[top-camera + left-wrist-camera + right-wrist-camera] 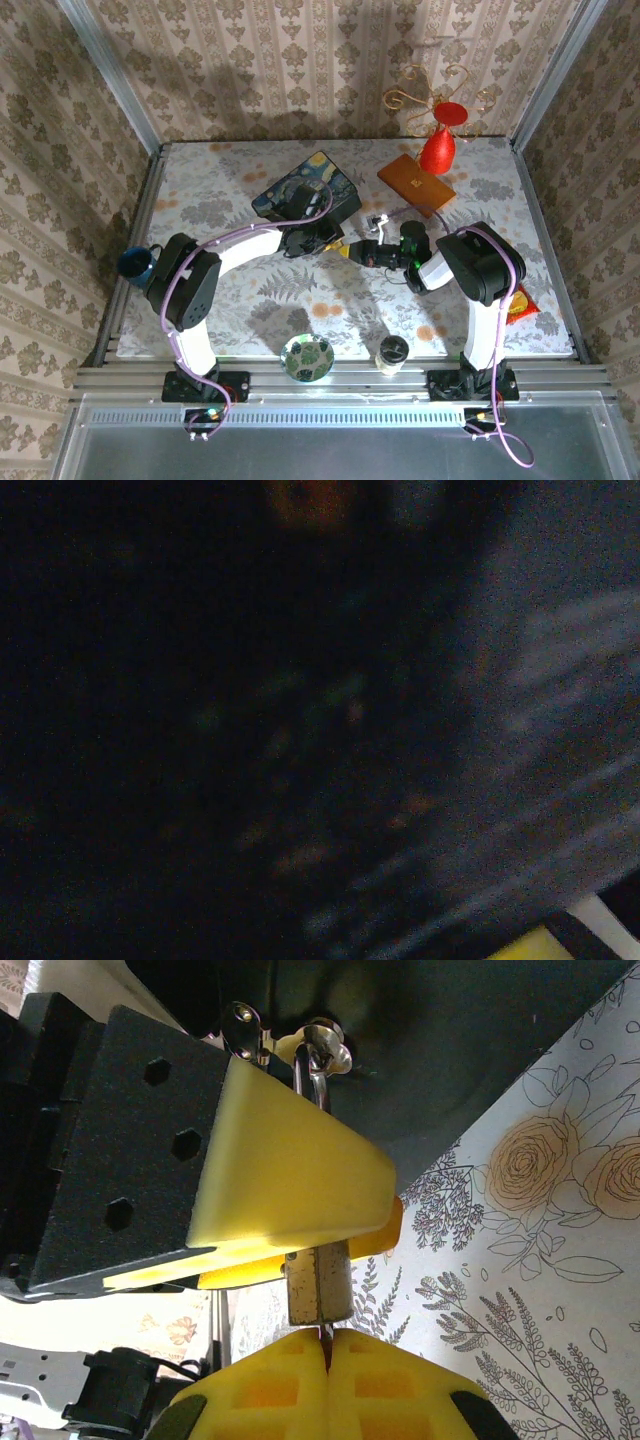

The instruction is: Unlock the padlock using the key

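Note:
In the right wrist view the brass padlock hangs upright, its silvery shackle at the top. The left gripper's yellow fingers are clamped across its upper body. Directly below it, my right gripper is shut on the key, a thin dark sliver that runs up between the pads into the padlock's underside. From above, the left gripper and right gripper meet tip to tip over the table's middle, with the padlock between them. The left wrist view is dark and blurred.
A dark blue painted box lies just behind the left gripper. A brown flat box and a red ornament stand at the back right. A blue cup, a bowl and a lidded cup sit near the edges.

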{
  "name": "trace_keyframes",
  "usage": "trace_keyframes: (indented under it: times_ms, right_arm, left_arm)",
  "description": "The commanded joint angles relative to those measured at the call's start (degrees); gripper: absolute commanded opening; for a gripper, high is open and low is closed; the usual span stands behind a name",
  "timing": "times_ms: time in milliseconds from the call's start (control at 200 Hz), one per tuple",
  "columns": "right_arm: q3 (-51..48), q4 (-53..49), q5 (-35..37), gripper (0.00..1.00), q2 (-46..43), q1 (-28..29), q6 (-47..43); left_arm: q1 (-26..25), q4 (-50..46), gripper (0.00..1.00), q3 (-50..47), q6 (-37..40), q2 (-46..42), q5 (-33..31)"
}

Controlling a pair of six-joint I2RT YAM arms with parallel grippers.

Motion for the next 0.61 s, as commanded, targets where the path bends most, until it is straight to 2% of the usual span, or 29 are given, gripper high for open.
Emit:
trace_keyframes:
  times_ms: [0, 190, 430, 490, 600]
  right_arm:
    - [2.2, -1.4, 7.7, 0.00, -0.4, -0.7, 1.6]
    - [2.8, -5.6, 9.0, 0.00, -0.6, -0.5, 1.4]
    - [5.2, -16.7, 11.8, 0.00, -3.4, 0.6, -4.5]
    - [5.6, -19.4, 12.8, 0.15, -4.4, 1.1, -6.1]
    - [5.9, -22.9, 13.7, 0.32, -6.2, 1.5, -8.3]
  left_arm:
    - [-0.7, -0.5, 0.00, -0.6, 0.5, -1.9, 5.1]
    - [-0.1, 3.0, 0.00, -1.9, -0.7, -0.8, 4.8]
    - [0.1, 4.9, 0.00, -1.5, -1.8, 0.5, 5.0]
    - [0.1, 4.9, 0.00, -1.5, -1.8, 0.4, 5.0]
    - [0.4, 4.9, 0.00, -1.9, -1.9, -0.1, 4.9]
